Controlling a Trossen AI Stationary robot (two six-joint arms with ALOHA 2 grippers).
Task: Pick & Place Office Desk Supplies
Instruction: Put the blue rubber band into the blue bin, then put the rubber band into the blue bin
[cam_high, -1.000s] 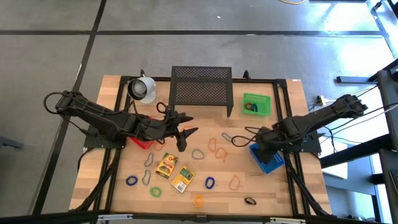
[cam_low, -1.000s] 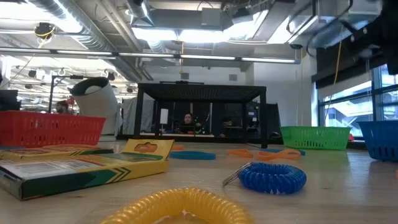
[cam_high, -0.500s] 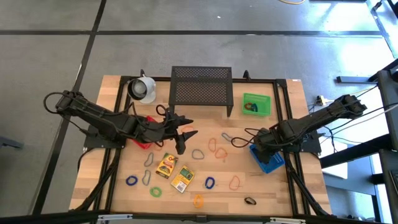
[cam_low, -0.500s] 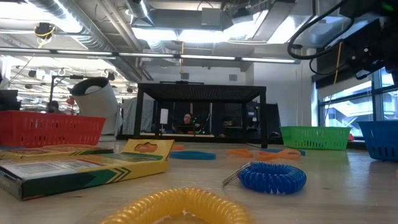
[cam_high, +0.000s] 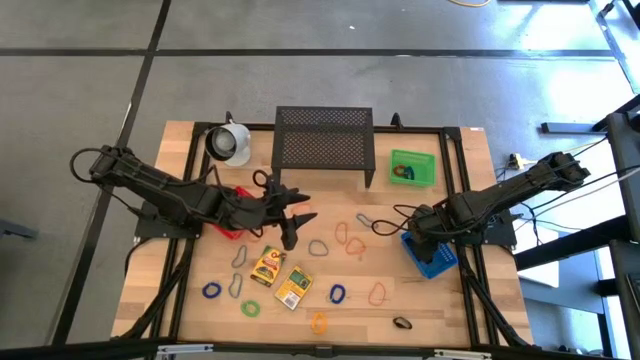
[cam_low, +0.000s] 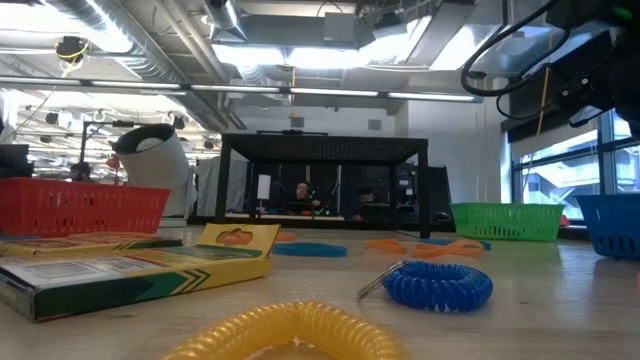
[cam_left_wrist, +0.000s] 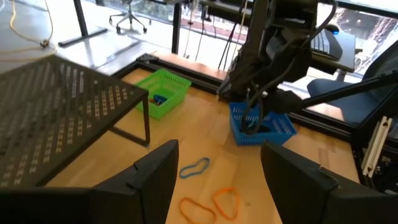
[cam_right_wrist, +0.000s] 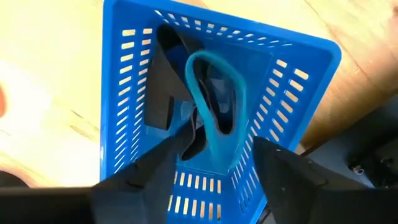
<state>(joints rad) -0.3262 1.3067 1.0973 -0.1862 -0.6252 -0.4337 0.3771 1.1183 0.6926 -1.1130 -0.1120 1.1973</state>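
Loose loops lie on the wooden table: orange, grey, blue, green, black. Two yellow packets lie flat among them. My right gripper points down over the blue bin, open. A blue loop lies inside the bin, between and beyond the fingers. My left gripper hovers open above the table's middle, by the red bin, with nothing between its fingers.
A black mesh shelf stands at the far middle, with a white mug to its left and a green bin holding a few bits to its right. Dark frame rails run along the table's edges.
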